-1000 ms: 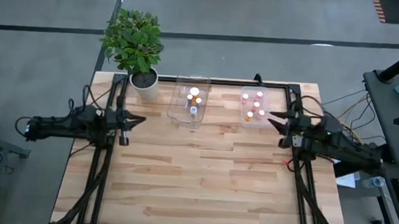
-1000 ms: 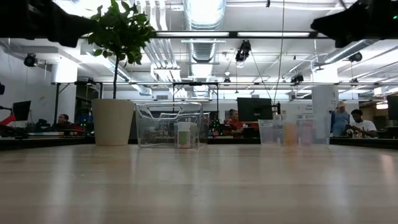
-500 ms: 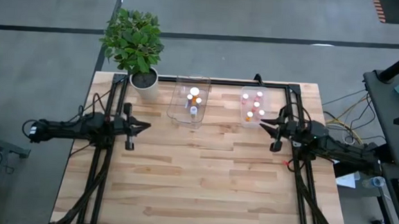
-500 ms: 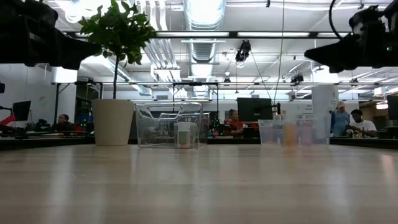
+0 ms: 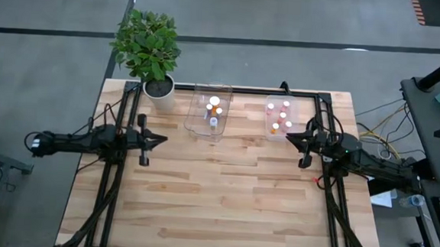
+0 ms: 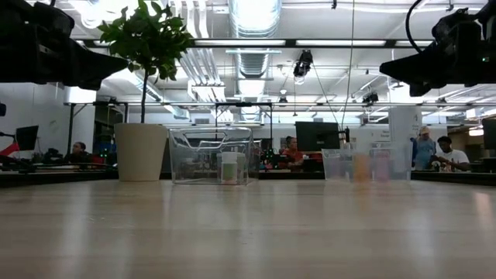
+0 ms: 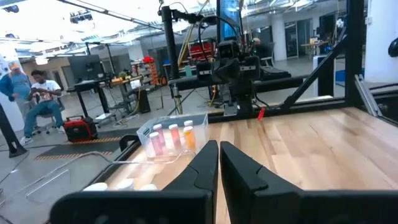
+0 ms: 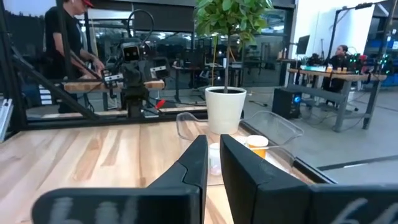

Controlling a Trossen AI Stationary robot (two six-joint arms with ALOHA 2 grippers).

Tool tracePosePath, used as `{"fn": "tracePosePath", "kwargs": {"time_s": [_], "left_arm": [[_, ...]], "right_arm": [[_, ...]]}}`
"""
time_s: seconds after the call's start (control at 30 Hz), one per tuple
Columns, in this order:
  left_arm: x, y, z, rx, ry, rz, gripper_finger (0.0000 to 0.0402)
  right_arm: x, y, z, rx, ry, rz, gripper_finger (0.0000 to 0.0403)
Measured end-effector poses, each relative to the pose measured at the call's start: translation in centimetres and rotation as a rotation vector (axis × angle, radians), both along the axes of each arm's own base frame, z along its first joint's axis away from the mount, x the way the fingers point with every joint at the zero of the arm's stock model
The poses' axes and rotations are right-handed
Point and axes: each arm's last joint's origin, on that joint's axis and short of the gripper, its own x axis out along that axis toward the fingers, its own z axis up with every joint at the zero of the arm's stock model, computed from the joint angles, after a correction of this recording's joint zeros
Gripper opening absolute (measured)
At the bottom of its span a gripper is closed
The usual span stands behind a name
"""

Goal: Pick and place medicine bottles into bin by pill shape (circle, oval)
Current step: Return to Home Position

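Observation:
Two clear tubs stand near the table's far edge. The left tub holds medicine bottles with white tops, some with orange bodies. The right tub holds pinkish and orange medicine bottles with white tops. My left gripper hovers shut over the table's left side, pointing level toward the middle, nothing between its fingers. My right gripper hovers shut just on the near side of the right tub, also level and holding nothing. Both hang well above the tabletop in the low view.
A potted plant stands at the far left corner beside the left tub. Black frame rails run along both table sides under the arms. People sit and stand in the room beyond the table. Bare wood covers the middle and near part.
Both arms have sunk and reached a little toward the table's middle. My right gripper has shut on nothing, its fingers spread a second ago and together now. My left gripper stayed shut. The tubs and bottles have not moved.

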Motion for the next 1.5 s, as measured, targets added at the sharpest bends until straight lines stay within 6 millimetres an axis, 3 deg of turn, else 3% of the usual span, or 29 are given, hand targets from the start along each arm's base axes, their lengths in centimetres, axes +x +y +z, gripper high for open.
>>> {"fn": "tracePosePath", "kwargs": {"time_s": [1.5], "left_arm": [[0.14, 0.01, -0.28, -0.001, 0.023, 0.001, 0.0]], "right_arm": [[0.04, -0.01, -0.1, 0.043, -0.003, 0.003, 0.0038]]}}
